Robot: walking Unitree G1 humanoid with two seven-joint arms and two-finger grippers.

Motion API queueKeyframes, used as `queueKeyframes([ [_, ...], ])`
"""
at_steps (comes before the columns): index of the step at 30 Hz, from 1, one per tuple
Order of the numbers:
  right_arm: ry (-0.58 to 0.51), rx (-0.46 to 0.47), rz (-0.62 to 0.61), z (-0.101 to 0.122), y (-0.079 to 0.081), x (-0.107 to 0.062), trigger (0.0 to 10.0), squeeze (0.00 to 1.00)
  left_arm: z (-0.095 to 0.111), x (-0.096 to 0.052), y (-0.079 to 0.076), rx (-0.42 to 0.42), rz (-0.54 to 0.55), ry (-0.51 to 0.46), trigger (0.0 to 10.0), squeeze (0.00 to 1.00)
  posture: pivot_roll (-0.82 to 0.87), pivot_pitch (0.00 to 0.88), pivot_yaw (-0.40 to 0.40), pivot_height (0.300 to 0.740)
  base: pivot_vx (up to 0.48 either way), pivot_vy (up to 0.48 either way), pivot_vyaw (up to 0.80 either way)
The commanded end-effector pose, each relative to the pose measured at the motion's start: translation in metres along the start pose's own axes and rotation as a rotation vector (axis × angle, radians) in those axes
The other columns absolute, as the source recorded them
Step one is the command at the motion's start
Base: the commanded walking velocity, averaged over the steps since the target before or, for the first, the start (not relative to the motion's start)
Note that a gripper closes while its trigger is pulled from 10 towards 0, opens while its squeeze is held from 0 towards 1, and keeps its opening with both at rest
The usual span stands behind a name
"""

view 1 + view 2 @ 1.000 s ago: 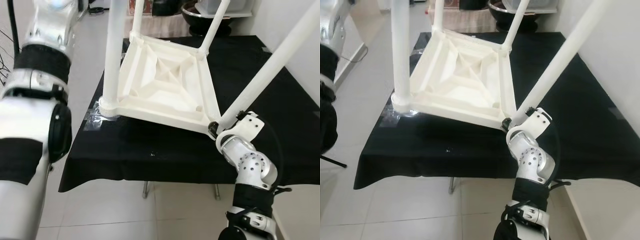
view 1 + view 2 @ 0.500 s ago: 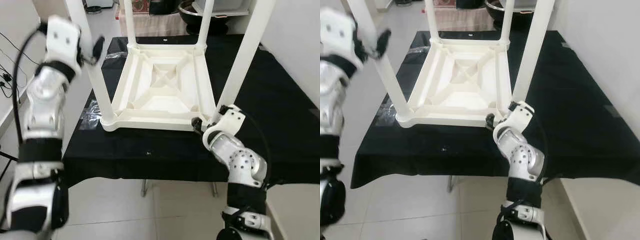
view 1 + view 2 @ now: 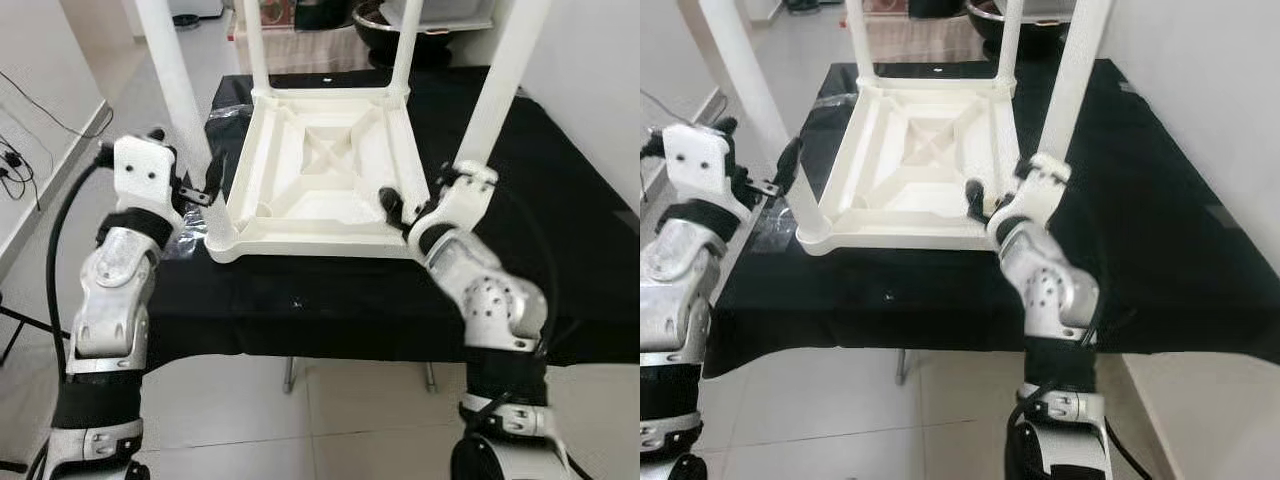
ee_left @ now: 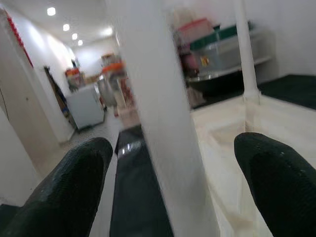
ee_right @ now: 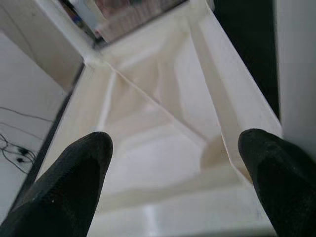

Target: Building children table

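The white table (image 3: 325, 170) lies upside down on my black-clothed bench (image 3: 540, 180), its ribbed underside facing up and its 4 legs standing in the corners. My left gripper (image 3: 200, 185) is at the near left leg (image 3: 175, 75), partway up. Its 2 fingers (image 4: 74, 190) are spread wide with the leg between them, not pressing on it. My right gripper (image 3: 410, 205) sits at the near right corner beside the near right leg (image 3: 495, 85). Its fingers (image 5: 79, 177) are parted too, reaching over the rim of the underside and grasping nothing. A clear plastic sheet (image 3: 185, 235) lies on the cloth by the near left corner. Beyond the bench stand a metal bowl (image 3: 375, 20) and storage boxes.
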State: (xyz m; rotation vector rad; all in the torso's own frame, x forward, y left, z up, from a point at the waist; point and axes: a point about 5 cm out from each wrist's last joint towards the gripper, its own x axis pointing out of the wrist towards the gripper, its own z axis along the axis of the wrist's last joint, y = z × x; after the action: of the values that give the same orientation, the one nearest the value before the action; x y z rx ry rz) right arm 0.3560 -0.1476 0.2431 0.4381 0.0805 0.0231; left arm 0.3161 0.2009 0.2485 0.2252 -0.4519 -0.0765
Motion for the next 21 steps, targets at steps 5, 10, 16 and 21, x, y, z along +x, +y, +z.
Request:
queueKeyframes([
  [5, -0.191, -0.066, 0.07, 0.051, 0.003, 0.005, 10.0, 0.0, -0.024, -0.021, 0.008, 0.002, 0.058, 0.091, 10.0, 0.0, 0.0, 0.119, -0.041, 0.74, 0.0, 0.0, 0.0],
  [10, -0.273, -0.099, 0.104, 0.079, 0.001, 0.006, 10.0, 0.0, -0.031, -0.026, 0.01, 0.005, 0.078, 0.117, 10.0, 0.0, 0.0, 0.126, -0.053, 0.74, 0.0, 0.0, 0.0],
  [16, -0.31, -0.113, 0.151, 0.094, 0.0, 0.004, 10.0, 0.0, -0.032, -0.027, 0.01, 0.003, 0.086, 0.129, 10.0, 0.0, -0.01, 0.132, -0.059, 0.74, 0.0, 0.0, 0.0],
  [21, -0.326, -0.082, 0.39, 0.095, 0.015, -0.011, 10.0, 0.0, -0.031, -0.028, 0.005, 0.0, 0.078, 0.128, 10.0, 0.0, -0.01, 0.136, -0.056, 0.74, 0.0, 0.0, 0.0],
])
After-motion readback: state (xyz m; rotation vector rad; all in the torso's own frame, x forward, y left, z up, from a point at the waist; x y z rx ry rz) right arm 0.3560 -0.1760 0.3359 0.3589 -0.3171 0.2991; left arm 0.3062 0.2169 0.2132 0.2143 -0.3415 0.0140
